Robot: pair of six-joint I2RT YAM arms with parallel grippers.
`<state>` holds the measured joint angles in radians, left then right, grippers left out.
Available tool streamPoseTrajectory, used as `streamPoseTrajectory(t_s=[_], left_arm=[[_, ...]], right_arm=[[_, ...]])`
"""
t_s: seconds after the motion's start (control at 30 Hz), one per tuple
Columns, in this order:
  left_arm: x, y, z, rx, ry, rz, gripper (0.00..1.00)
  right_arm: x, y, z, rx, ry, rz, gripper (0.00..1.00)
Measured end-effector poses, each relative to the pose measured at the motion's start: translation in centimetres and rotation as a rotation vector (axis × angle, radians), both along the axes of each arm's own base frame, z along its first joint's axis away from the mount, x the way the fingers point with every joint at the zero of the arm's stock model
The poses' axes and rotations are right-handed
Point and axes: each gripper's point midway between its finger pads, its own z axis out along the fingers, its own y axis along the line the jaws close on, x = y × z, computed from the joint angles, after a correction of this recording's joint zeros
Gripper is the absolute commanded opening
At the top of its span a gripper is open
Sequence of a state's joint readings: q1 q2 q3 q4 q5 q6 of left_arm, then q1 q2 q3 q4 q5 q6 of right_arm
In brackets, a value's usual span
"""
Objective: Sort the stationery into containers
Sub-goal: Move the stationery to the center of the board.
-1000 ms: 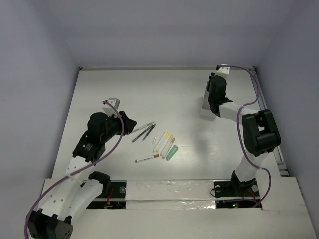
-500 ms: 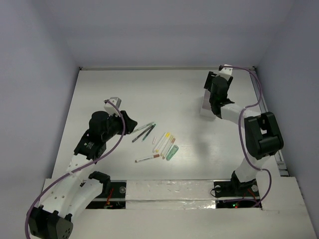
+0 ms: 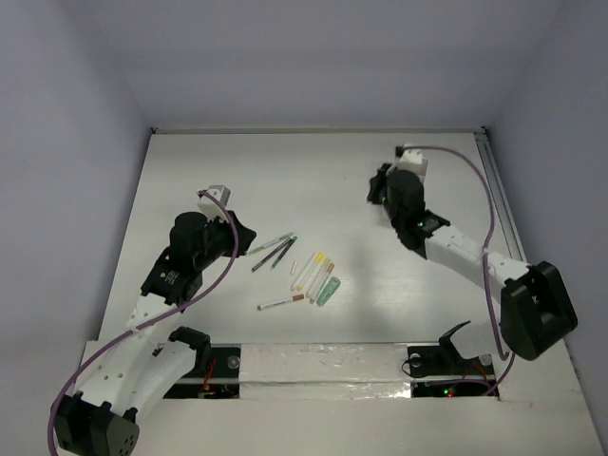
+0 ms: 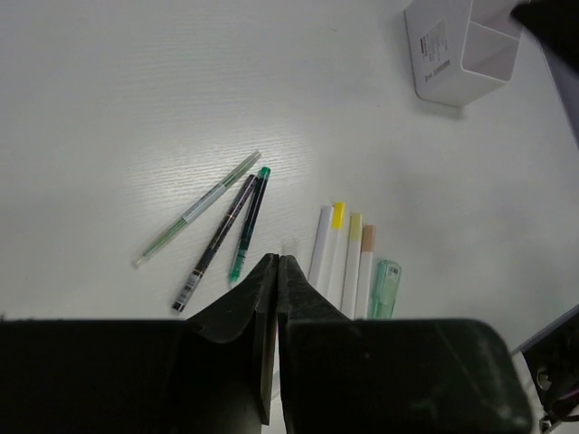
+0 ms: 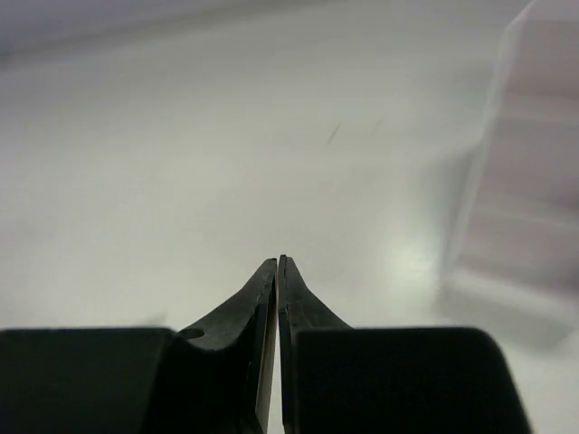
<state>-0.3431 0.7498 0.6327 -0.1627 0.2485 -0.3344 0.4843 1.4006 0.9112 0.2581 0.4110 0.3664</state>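
The stationery lies mid-table: three thin pens [image 3: 275,250], white markers with yellow and orange caps [image 3: 314,271], a green piece [image 3: 328,291] and a red-tipped white pen [image 3: 282,302]. In the left wrist view the pens [image 4: 217,237], markers [image 4: 348,258] and green piece [image 4: 385,287] lie just past my left gripper [image 4: 276,264], which is shut and empty. From above the left gripper [image 3: 249,231] sits left of the pens. The white container [image 4: 461,50] stands far right. My right gripper [image 3: 377,190] is shut and empty, with the blurred container [image 5: 525,181] at its right [image 5: 278,262]; from above the arm hides it.
Grey walls close in the white table [image 3: 237,171] at the back and both sides. A metal rail [image 3: 513,237] runs along the right edge. The arm bases stand on a taped strip [image 3: 313,366] at the near edge.
The right arm has swung its gripper left and toward the table's middle, now covering the white container from above. The left arm and the stationery have not moved.
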Motion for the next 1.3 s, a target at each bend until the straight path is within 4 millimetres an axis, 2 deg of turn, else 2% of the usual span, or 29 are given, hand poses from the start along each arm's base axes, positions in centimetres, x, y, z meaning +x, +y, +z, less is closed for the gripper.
streamPoseTrajectory(t_s=[0.07, 0.1, 0.17, 0.2, 0.3, 0.37, 0.43, 0.57, 0.7, 0.97, 1.07, 1.17, 1.3], left_arm=[[0.1, 0.3, -0.1, 0.007, 0.0, 0.016, 0.0], [0.2, 0.4, -0.2, 0.011, 0.003, 0.024, 0.0], [0.3, 0.7, -0.4, 0.017, 0.011, 0.044, 0.0], [0.3, 0.8, -0.4, 0.019, 0.014, 0.052, 0.04], [0.3, 1.0, -0.4, 0.013, 0.021, 0.068, 0.1], [0.3, 0.9, -0.2, 0.004, 0.021, 0.074, 0.14], [0.3, 0.9, -0.1, -0.003, 0.021, 0.077, 0.2], [0.2, 0.8, 0.1, -0.01, 0.016, 0.071, 0.25], [0.0, 0.6, 0.1, -0.015, 0.017, 0.056, 0.26], [-0.3, 0.2, 0.2, -0.024, 0.019, 0.027, 0.26], [-0.3, 0.2, 0.2, -0.023, 0.018, 0.025, 0.26], [-0.3, 0.2, 0.3, -0.022, 0.013, 0.024, 0.27], [-0.4, 0.1, 0.5, -0.027, 0.006, 0.019, 0.27]], right_arm=[[-4.0, 4.0, -3.1, 0.021, 0.099, 0.138, 0.24], [-6.3, 5.8, -4.9, 0.022, 0.156, 0.207, 0.41], [-10.6, 7.8, -8.3, 0.019, 0.276, 0.302, 0.58], [-12.5, 8.3, -9.7, 0.017, 0.332, 0.338, 0.69], [-17.6, 9.1, -12.6, 0.031, 0.466, 0.407, 0.76], [-20.0, 9.9, -13.6, 0.046, 0.521, 0.443, 0.76], [-21.6, 10.8, -14.4, 0.054, 0.566, 0.466, 0.7], [-23.2, 11.5, -16.6, 0.031, 0.644, 0.459, 0.61], [-23.1, 11.1, -18.0, 0.0, 0.679, 0.414, 0.59], [-22.6, 11.4, -18.7, -0.02, 0.694, 0.394, 0.59], [-22.5, 11.4, -19.0, -0.025, 0.696, 0.386, 0.57], [-22.0, 11.6, -19.0, -0.035, 0.69, 0.374, 0.53], [-21.6, 11.7, -19.1, -0.048, 0.685, 0.361, 0.42]])
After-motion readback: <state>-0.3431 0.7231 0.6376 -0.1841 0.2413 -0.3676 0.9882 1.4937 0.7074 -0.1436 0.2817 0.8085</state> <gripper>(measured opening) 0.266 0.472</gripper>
